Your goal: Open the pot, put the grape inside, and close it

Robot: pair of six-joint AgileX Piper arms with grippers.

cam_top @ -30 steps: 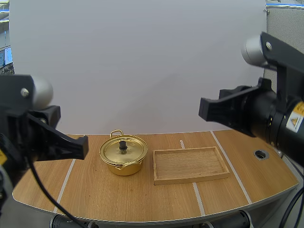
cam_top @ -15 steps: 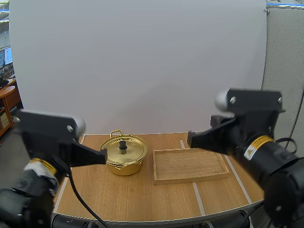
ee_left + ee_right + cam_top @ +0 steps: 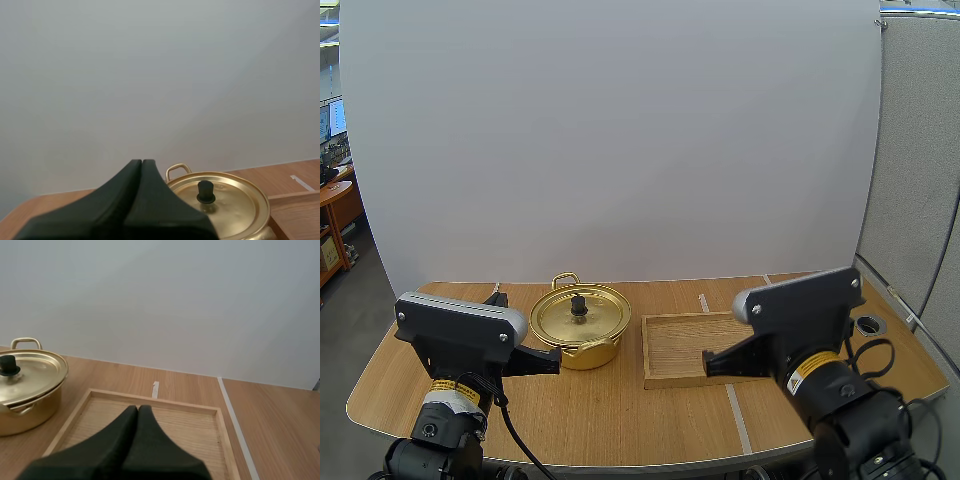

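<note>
Left wrist view puts the left fingers (image 3: pixel 131 182), pressed together on nothing, just short of the lidded pot (image 3: pixel 235 207) beyond their tips, while the right fingers (image 3: pixel 129 424), likewise closed and empty, sit above the wooden tray (image 3: pixel 150 396) beside that pot.

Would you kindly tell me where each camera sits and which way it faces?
High view: behind and above the arm bases, looking forward and down at the table, pot and wooden tray; left gripper toward the pot, right gripper toward the wooden tray.
Left wrist view: on the left arm, facing forward at the pot; its shut fingers show.
Right wrist view: on the right arm, facing forward over the wooden tray; its shut fingers show.
All three share pot and wooden tray.
</note>
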